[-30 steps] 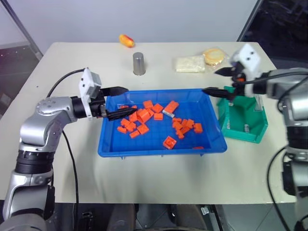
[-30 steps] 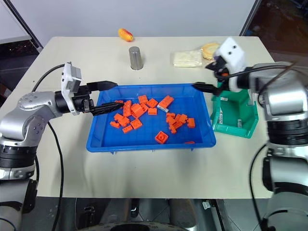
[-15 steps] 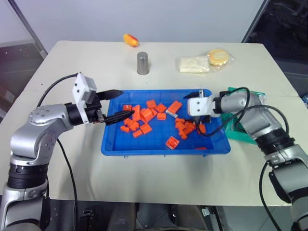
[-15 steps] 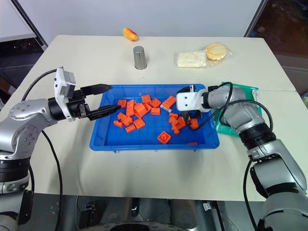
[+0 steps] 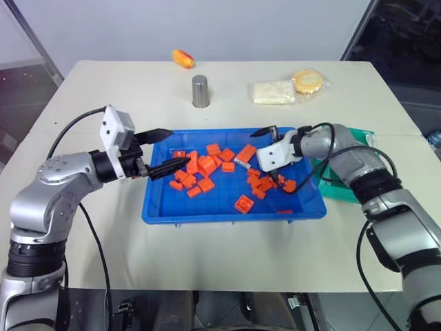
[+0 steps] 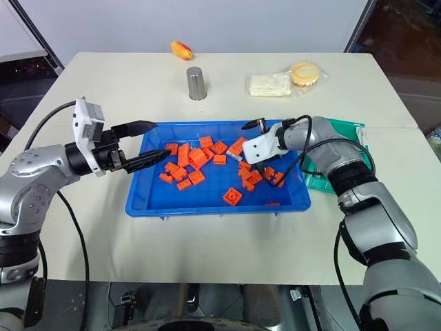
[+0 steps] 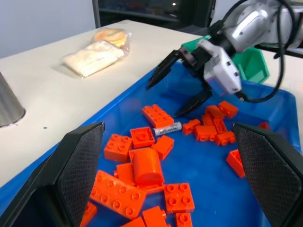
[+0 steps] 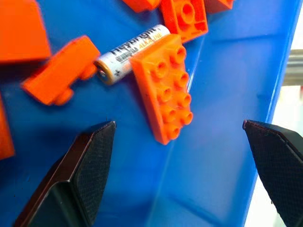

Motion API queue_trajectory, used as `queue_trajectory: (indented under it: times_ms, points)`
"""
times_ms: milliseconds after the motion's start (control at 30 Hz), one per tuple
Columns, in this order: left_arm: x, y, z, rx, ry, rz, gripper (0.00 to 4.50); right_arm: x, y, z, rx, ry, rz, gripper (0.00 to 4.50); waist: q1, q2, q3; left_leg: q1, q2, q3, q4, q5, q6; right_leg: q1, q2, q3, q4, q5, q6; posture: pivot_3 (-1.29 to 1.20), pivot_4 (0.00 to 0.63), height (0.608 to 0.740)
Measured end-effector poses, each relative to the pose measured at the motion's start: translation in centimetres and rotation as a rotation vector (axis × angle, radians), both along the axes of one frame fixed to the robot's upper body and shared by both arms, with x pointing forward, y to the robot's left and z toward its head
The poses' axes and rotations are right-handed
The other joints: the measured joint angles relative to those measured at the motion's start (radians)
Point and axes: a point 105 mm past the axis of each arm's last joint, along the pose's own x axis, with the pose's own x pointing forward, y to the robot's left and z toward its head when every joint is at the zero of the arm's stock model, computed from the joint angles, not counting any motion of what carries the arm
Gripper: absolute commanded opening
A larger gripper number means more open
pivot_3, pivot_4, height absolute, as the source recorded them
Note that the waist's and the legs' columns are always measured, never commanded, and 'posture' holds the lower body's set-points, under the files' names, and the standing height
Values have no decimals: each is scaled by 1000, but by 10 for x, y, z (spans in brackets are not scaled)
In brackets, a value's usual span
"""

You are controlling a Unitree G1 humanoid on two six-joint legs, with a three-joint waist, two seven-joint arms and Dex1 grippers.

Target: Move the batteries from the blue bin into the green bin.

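One battery [image 8: 130, 54] left among orange blocks [image 5: 207, 165] in the blue bin [image 5: 162, 214], touching a flat block. Right gripper [image 5: 271, 149] just above, jaws spread, empty. Left gripper [image 5: 162, 149] at bin's edge, jaws spread. Green bin [image 5: 358, 136] beyond, contents hidden.

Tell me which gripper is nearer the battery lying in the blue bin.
Right. The right gripper hangs open just above the battery; the left gripper sits open at the blue bin's far left edge.
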Motion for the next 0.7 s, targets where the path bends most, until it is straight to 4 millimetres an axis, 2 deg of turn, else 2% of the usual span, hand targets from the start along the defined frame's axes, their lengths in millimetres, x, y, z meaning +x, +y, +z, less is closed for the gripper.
queue_trajectory:
  times_ms: [200,300,467,500,700]
  points:
    - [0,0,1,-4,-1,2,4500,6,10,-1,0,-65,43,4424,-2,0,0,1,0,0,0,0,0,0,0,0,1,0,0,0,150,740]
    - [0,0,1,-4,-3,5,4500,5,12,-5,0,-69,61,3623,-1,0,0,1,0,0,0,0,0,0,0,0,1,0,0,0,150,740]
    - [-2,0,-2,-3,4,16,4500,2,13,-17,-26,-44,87,1001,-1,0,0,1,0,0,-1,0,0,0,0,0,1,0,0,0,150,740]
    - [-2,0,-2,-3,4,16,4500,2,13,-17,-28,-43,89,615,-1,0,0,1,0,0,-1,0,0,0,0,0,1,0,0,0,150,740]
    - [-3,0,-1,-3,2,14,4500,3,12,-18,-27,-49,82,615,-1,0,0,1,0,0,-1,0,0,0,0,0,1,0,0,0,150,740]
